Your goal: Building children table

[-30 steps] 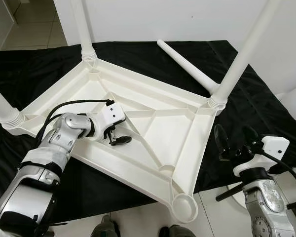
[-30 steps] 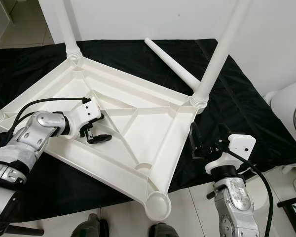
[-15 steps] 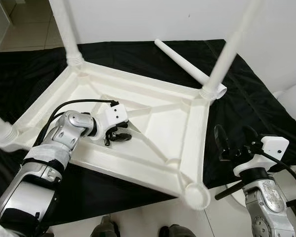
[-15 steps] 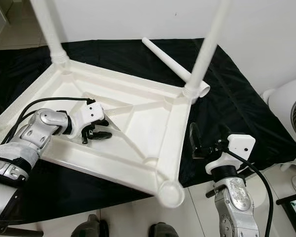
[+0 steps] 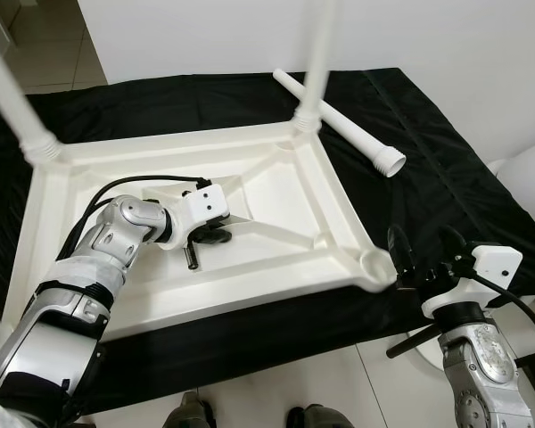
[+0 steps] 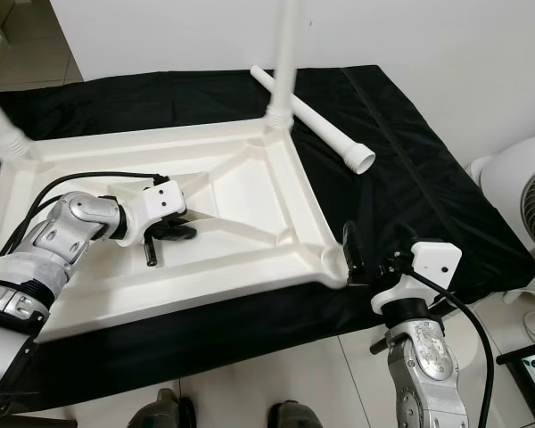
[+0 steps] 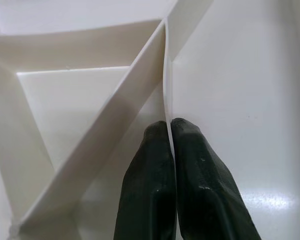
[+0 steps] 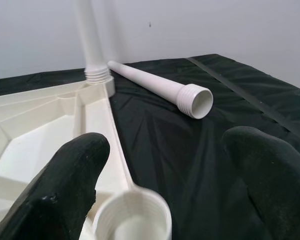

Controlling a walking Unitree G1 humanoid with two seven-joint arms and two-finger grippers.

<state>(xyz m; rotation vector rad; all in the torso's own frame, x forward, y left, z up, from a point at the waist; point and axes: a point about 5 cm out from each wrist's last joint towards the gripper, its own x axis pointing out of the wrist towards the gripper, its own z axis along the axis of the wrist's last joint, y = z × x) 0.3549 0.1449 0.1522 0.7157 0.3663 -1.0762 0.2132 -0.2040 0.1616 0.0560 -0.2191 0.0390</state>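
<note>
A white plastic table top (image 5: 276, 187) lies upside down on a black cloth (image 5: 446, 160). Two white legs stand screwed into its far corners (image 5: 308, 120) (image 5: 37, 147). The near right corner has an empty round socket (image 5: 374, 265). A loose leg (image 5: 334, 116) lies on the cloth behind the table, its threaded end (image 8: 195, 102) pointing at me. My left gripper (image 5: 205, 242) is inside the underside, shut on a thin rib (image 7: 165, 95), with my fingertips (image 7: 155, 135) pinching it. My right gripper (image 5: 423, 250) hangs open just right of the empty socket (image 8: 132, 217).
A white wall stands close behind the cloth. A white fan (image 6: 517, 205) is on the floor at the right. Pale floor tiles (image 5: 276, 374) lie between the cloth's near edge and my feet (image 5: 192, 415).
The table top has turned counter-clockwise on the cloth with my left gripper on its rib. The empty socket corner swung right, up to my right gripper. The loose leg and right arm stayed put.
</note>
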